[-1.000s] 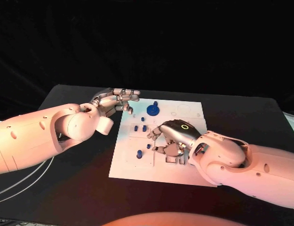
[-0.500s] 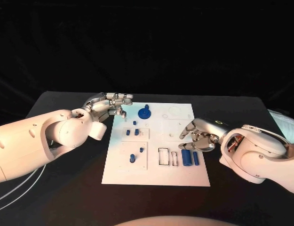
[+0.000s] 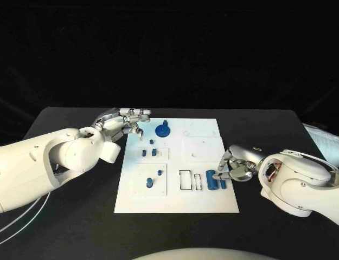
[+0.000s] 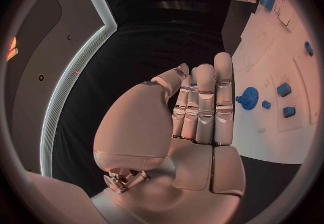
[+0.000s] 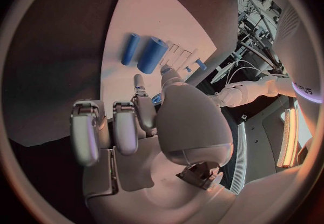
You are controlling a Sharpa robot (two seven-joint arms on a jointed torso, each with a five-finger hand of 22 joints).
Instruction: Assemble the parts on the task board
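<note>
White task board (image 3: 204, 200) lies flat mid tabletop (image 3: 68, 216), blue parts scattered on it. Round gear-like disc (image 3: 164, 130) with a knob sits at the far left of the board. Small blue pegs (image 3: 149, 153) stand in the raised square below it, two more pegs (image 3: 152, 180) in the next square toward the robot. Two blue cylinders (image 3: 215, 179) lie side by side near the board's right edge, beside empty rectangular slots (image 3: 190, 180).

Left hand (image 3: 124, 122) hovers at the board's far left corner, just beside the disc, not touching it. Fingers straight and pressed together in the left wrist view, holding nothing.

Right hand (image 3: 236, 167) sits at the board's right edge, just beside the cylinders. Fingers curled inward; right wrist view shows a bit of blue by the thumb, cannot tell whether it pinches anything.

Handling, judged: parts look like small hard plastic, light, stiff, smooth, so likely slippery and apt to roll, cylinders especially. Take a cylinder across its round body near the middle, thumb against fingertips, keep it level for the slot. Disc best taken by its raised knob or the toothed rim. Pegs tiny, fingertip pinch only. Board is thin and may slide if pushed sideways.
</note>
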